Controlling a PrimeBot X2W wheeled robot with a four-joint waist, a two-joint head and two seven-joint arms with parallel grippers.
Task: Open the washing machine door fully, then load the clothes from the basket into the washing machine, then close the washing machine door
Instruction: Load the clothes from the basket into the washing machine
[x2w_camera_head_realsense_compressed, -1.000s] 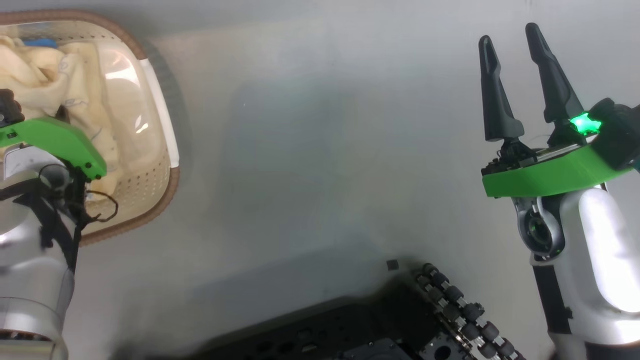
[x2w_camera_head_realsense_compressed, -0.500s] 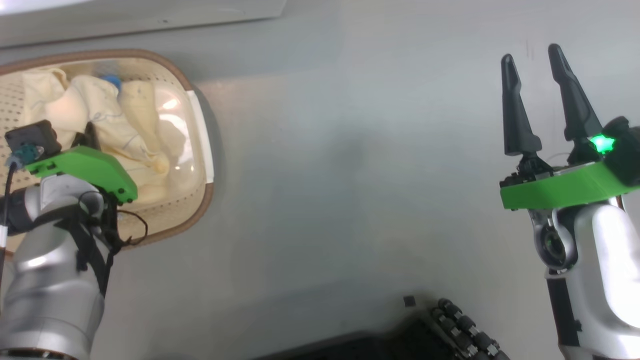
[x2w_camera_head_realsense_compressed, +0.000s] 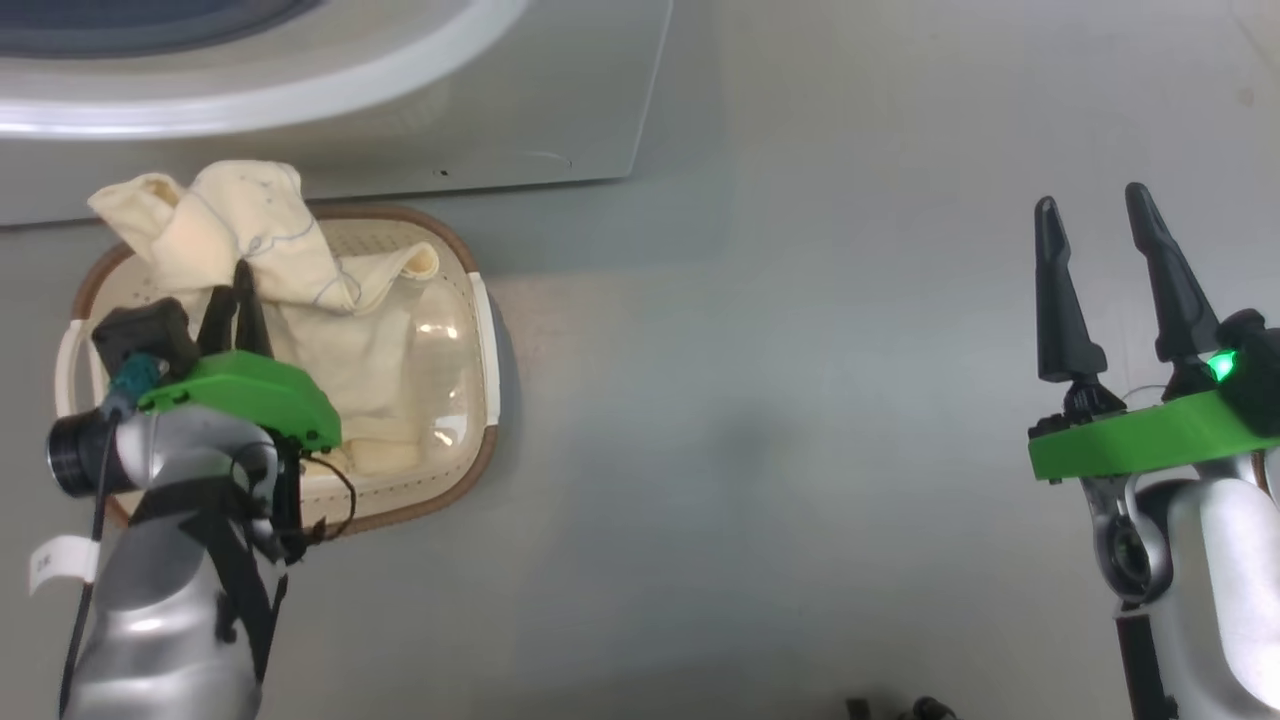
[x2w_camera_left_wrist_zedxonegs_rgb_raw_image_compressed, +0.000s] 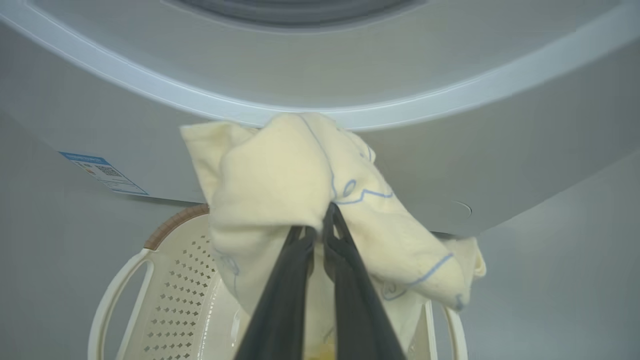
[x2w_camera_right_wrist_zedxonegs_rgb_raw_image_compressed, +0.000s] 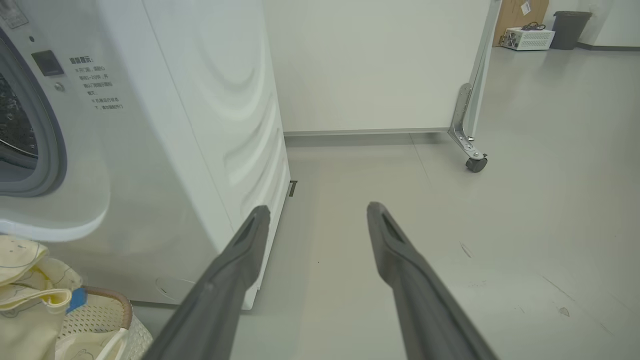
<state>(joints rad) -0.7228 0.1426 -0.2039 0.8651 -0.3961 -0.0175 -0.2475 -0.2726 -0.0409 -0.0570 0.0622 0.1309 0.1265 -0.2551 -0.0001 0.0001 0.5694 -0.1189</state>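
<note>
Head view, basket (x2w_camera_head_realsense_compressed: 489, 330) holding clothes (x2w_camera_head_realsense_compressed: 300, 270), left tool (x2w_camera_head_realsense_compressed: 233, 288) pinching them

Clothes (x2w_camera_left_wrist_zedxonegs_rgb_raw_image_compressed: 280, 185) at the tips of the left gripper (x2w_camera_left_wrist_zedxonegs_rgb_raw_image_compressed: 320, 222): soft, slightly fuzzy matt cream cloth; the fingers (x2w_camera_left_wrist_zedxonegs_rgb_raw_image_compressed: 285, 300) look like matt dark plastic, same on the right gripper (x2w_camera_head_realsense_compressed: 1090, 200). Under the left fingers, the basket (x2w_camera_left_wrist_zedxonegs_rgb_raw_image_compressed: 170, 300) is smooth perforated cream plastic, glossy inside, with a brown woven-look rim. Past the fingertips, the washing machine (x2w_camera_left_wrist_zedxonegs_rgb_raw_image_compressed: 500, 150) is smooth white with a satin sheen; floor (x2w_camera_head_realsense_compressed: 760, 420) smooth matt grey.
</note>
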